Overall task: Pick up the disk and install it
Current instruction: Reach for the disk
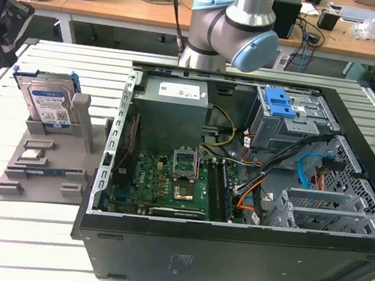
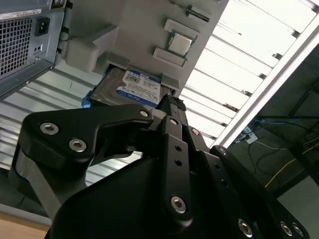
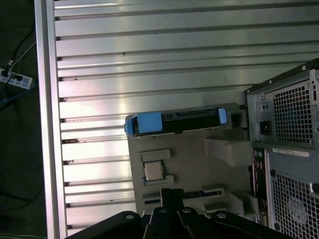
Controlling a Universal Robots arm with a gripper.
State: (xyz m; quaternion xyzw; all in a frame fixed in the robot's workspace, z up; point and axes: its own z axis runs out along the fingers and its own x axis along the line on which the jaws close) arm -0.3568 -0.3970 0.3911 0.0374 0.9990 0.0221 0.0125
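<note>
Nothing is installed yet. The silver-grey, blue-framed hard disk (image 1: pixel 48 105) stands upright in its grey plastic holder (image 1: pixel 42 165) on the worktop (image 1: pixel 26 244), outside the open black computer case (image 1: pixel 229 254). The black gripper (image 2: pixel 172 107) hangs apart from it; the jaws are shut on nothing.
</note>
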